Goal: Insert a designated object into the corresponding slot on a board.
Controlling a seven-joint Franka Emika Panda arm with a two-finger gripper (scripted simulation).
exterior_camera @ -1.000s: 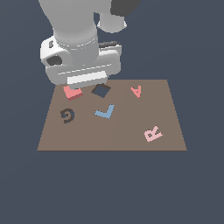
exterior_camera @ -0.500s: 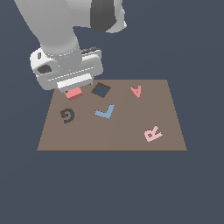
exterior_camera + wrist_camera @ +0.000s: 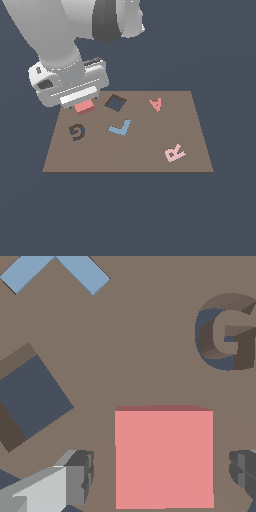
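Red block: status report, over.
Hand open, fingers straddling the red block, no contact visible. Block flat on the board, beside the square slot. Slot empty, nothing between them.

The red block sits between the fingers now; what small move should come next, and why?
Probably close the gripper on the red block. In the wrist view a finger stands on each side of it with gaps, so it is not yet held. The slot is empty.
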